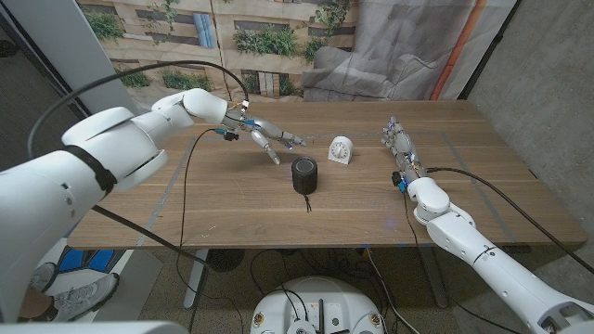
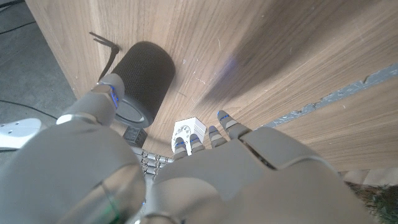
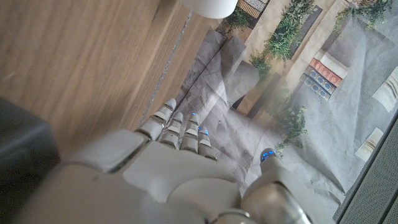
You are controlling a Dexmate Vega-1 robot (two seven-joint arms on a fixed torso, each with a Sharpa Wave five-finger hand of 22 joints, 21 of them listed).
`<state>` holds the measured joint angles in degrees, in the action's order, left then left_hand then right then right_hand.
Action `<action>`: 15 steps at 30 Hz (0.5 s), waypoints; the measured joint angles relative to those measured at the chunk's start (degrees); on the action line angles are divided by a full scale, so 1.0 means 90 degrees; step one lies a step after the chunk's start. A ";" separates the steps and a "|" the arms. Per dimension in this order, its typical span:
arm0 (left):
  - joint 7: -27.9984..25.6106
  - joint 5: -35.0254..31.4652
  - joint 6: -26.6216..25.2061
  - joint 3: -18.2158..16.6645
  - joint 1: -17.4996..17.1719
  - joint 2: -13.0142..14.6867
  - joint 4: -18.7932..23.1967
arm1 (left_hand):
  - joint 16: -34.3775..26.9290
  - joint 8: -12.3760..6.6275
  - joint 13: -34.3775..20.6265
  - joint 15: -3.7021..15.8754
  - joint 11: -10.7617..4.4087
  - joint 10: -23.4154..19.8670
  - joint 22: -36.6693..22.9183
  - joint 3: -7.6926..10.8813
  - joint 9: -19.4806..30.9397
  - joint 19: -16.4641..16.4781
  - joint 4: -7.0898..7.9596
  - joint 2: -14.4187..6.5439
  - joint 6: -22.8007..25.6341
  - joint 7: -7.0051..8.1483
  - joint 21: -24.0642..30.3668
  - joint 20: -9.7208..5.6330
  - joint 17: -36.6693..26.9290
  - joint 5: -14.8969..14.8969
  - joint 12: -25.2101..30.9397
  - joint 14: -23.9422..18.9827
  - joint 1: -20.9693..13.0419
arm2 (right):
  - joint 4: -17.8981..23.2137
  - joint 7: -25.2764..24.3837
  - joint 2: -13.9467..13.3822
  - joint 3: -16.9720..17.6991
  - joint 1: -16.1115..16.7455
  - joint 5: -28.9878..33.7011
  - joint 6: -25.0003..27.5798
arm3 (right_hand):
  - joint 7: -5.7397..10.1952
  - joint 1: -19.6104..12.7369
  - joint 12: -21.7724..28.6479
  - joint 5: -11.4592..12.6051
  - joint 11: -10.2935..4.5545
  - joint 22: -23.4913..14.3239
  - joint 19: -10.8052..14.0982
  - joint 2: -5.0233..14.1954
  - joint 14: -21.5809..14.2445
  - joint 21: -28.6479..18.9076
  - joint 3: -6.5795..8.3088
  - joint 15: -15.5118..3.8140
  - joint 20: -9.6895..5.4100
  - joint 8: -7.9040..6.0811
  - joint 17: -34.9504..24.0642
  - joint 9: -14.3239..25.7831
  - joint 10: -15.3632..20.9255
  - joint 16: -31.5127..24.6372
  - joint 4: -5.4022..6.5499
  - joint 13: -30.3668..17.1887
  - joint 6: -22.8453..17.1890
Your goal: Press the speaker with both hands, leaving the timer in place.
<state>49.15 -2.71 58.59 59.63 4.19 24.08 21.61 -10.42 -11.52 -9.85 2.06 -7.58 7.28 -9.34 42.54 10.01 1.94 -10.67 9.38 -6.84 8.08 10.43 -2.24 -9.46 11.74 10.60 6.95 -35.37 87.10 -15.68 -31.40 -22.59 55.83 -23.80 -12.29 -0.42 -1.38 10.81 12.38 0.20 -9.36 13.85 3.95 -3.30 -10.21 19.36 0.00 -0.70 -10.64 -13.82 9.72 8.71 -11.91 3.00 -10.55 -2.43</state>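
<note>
Above table, left hand (image 1: pixel 264 135) fingers (image 1: pixel 290 140) spread

Open worktop (image 1: pixel 232 199) all around the speaker (image 1: pixel 304 174) on its left and near sides, only a thin black cord (image 1: pixel 307 203) trailing toward the front edge. Behind and just right of the speaker, near but apart: a small white timer (image 1: pixel 341 148), narrowing the approach there. Left hand (image 1: pixel 266 136) raised over bare wood, left of the speaker, fingers spread. Right hand (image 1: pixel 401 147) well right of the timer, bare wood between it and the speaker's right side.
</note>
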 measured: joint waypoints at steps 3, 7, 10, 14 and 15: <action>-0.0242 -0.0133 0.0045 0.0513 0.0180 -0.0046 -0.0018 | 0.0000 0.0000 0.0000 0.0000 0.0000 0.0000 0.0000 0.0000 0.0000 0.0034 0.0000 0.0000 0.0000 0.0000 0.0000 0.0034 0.0000 0.0000 0.0000 0.0000 0.0000 | 0.0016 -0.0092 0.0006 0.0011 0.0038 0.0010 -0.0001 | 0.0000 0.0000 0.0000 0.0000 0.0000 0.0000 0.0000 0.0000 0.0000 0.0000 0.0000 0.0000 0.0000 0.0000 0.0000 0.0000 0.0000 0.0000 0.0000 0.0000 0.0000; -0.0519 -0.0270 0.0079 0.0676 0.0220 -0.0089 -0.0023 | 0.0000 0.0000 0.0000 -0.0013 -0.0014 -0.0105 0.0000 -0.0027 0.0000 0.0034 -0.0027 -0.0007 0.0000 0.0000 0.0000 0.0034 0.0000 0.0000 0.0024 -0.0016 -0.0058 | 0.0052 -0.0117 0.0007 0.0021 0.0087 0.0014 -0.0008 | 0.0000 0.0000 0.0000 0.0000 -0.0003 0.0000 0.0000 0.0000 0.0000 0.0000 0.0000 0.0000 0.0000 0.0000 0.0000 0.0000 0.0003 0.0000 0.0000 0.0000 0.0000; -0.0677 -0.0327 0.0083 0.0829 0.0244 -0.0140 -0.0028 | 0.0000 -0.0087 -0.0001 -0.0006 -0.0085 -0.0214 0.0000 -0.0027 -0.0001 0.0111 -0.0027 0.0013 0.0180 0.0016 0.0000 0.0029 0.0000 0.0000 0.0049 -0.0134 -0.0182 | 0.0076 -0.0138 0.0004 0.0034 0.0119 0.0016 -0.0013 | 0.0000 0.0000 0.0000 0.0000 -0.0036 0.0000 0.0000 0.0000 0.0000 0.0000 0.0000 0.0000 0.0000 0.0000 0.0000 0.0000 0.0035 0.0000 0.0000 0.0000 0.0000; -0.0856 -0.0374 0.0085 0.0981 0.0250 -0.0205 -0.0032 | 0.0000 -0.0229 -0.0007 -0.0002 -0.0147 -0.0514 0.0000 -0.0109 0.0000 0.0263 -0.0015 0.0066 0.0509 0.0092 0.0000 0.0029 0.0000 0.0000 0.0077 -0.0371 -0.0370 | 0.0107 -0.0160 -0.0013 0.0049 0.0163 0.0018 -0.0015 | 0.0000 0.0000 0.0000 0.0000 -0.0035 0.0000 0.0000 0.0000 0.0000 0.0000 0.0000 0.0000 0.0000 0.0000 -0.0001 0.0000 0.0035 0.0000 0.0000 0.0000 0.0000; -0.0884 -0.0379 0.0085 0.0981 0.0250 -0.0205 -0.0032 | 0.0000 -0.0252 -0.0014 -0.0009 -0.0164 -0.0574 0.0000 -0.0133 0.0000 0.0289 -0.0029 0.0071 0.0573 0.0111 0.0000 0.0007 0.0000 0.0000 0.0098 -0.0420 -0.0405 | 0.0111 -0.0160 -0.0016 0.0052 0.0169 0.0018 -0.0015 | 0.0000 0.0000 0.0000 0.0000 -0.0035 0.0000 0.0000 0.0000 0.0000 0.0000 0.0000 0.0000 0.0000 0.0000 -0.0001 0.0000 0.0035 0.0000 0.0000 0.0000 -0.0001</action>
<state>41.19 -6.11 59.35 68.45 6.44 22.24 21.32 -10.42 -13.79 -9.98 1.97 -9.05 2.12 -9.35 41.34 10.00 4.54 -10.93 10.02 -1.68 9.08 10.43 -2.18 -9.45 11.74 11.48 3.17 -39.01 88.10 -17.12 -31.54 -22.12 57.35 -23.64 -12.43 -0.42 -1.38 10.81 12.38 -0.12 -9.36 13.85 3.94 -3.30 -10.21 19.36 0.00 -0.71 -10.64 -13.83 9.72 9.03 -11.91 3.00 -10.55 -2.44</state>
